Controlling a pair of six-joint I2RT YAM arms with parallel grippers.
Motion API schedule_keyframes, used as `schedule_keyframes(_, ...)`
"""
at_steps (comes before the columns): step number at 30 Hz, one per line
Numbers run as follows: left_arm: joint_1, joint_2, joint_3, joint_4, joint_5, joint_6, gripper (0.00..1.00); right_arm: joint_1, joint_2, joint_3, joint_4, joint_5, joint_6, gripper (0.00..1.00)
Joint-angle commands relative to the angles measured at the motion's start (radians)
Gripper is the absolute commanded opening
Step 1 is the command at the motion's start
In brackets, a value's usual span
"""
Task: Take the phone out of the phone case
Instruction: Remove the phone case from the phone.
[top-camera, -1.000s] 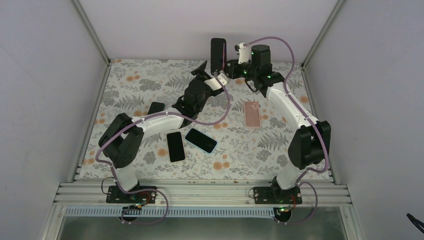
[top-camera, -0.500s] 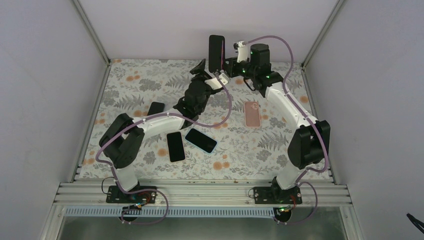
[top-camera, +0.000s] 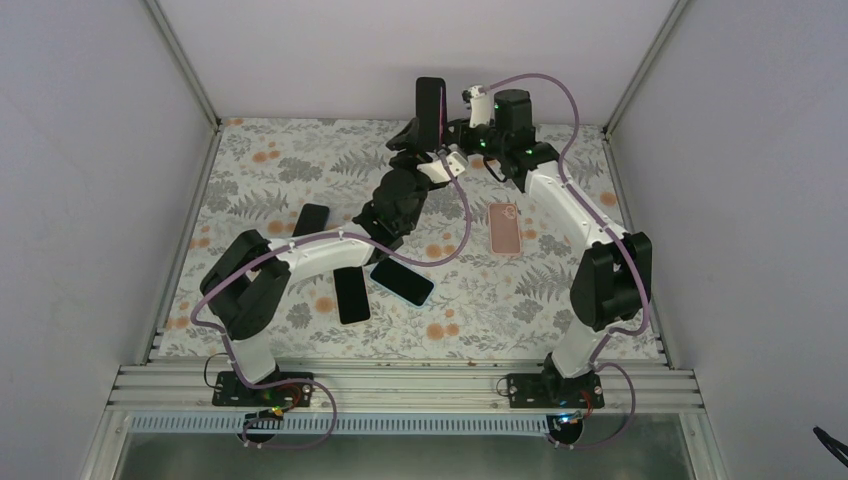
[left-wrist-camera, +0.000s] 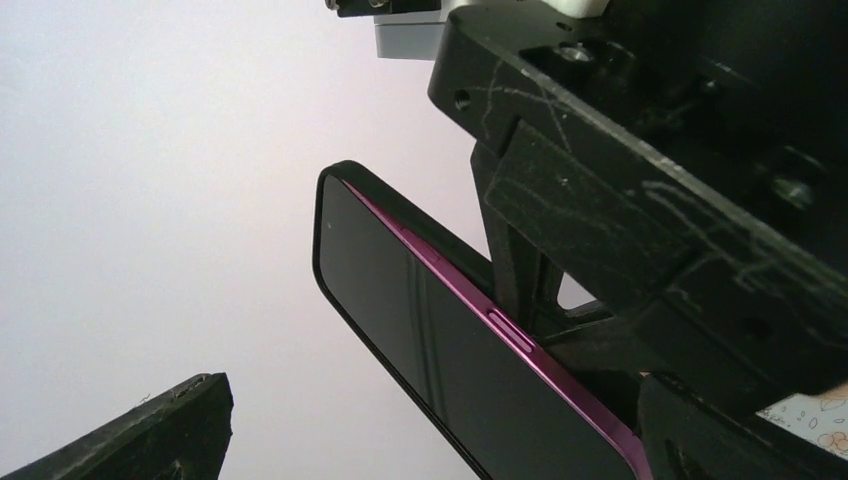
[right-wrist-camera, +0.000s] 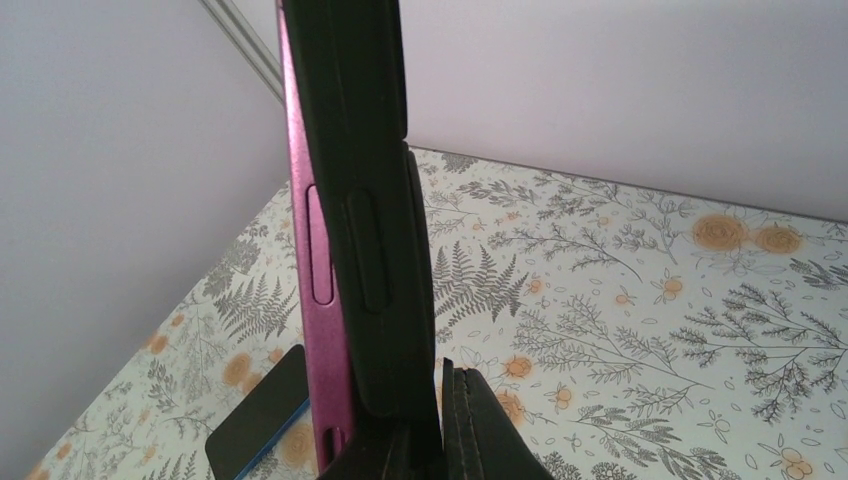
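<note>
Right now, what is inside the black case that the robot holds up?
A purple phone: its dark screen and the buttons on its side show. The black case covers its back, so that part cannot be seen.

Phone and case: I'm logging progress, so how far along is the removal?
Done: the right gripper holds the phone upright, clear of the table. In hand: the open left gripper flanks it without gripping. Left: the magenta phone sits inside its black case, so pulling them apart remains.
</note>
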Motion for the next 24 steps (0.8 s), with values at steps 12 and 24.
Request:
schedule_keyframes(12, 0.06, -0.014, -0.133, 0.29, 0.014, 0.09, 1.0, -0.002, -0.06, 0.022, 0.0, -0.051, 0.023, 0.03)
schedule_keyframes(24, 0.012, -0.071, -0.069, -0.03, 0.123, -0.129, 1.0, -0.002, -0.031, 0.045, 0.017, -0.024, 0.035, 0.03)
